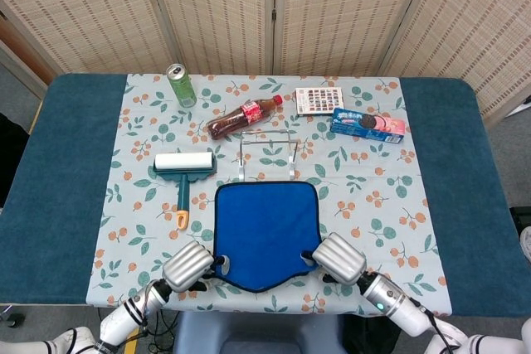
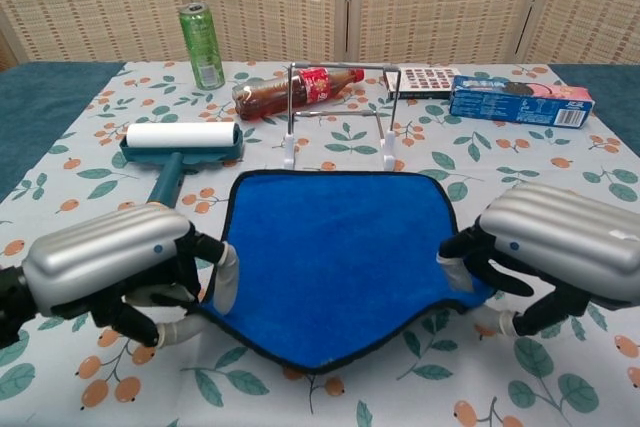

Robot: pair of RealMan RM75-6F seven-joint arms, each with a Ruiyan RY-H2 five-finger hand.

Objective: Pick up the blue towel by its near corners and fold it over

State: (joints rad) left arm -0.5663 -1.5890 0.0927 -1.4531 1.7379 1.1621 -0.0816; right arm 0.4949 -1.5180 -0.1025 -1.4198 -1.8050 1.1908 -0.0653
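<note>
Blue towel (image 2: 335, 252) near the table's (image 1: 66, 172) front edge is sagging between us, our left hand (image 2: 110, 267) and right hand (image 2: 555, 252) pinching its near corners, risking one slipping free mid-fold.

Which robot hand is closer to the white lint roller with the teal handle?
The left hand, just in front of the lint roller. The right hand is far across the blue towel.
</note>
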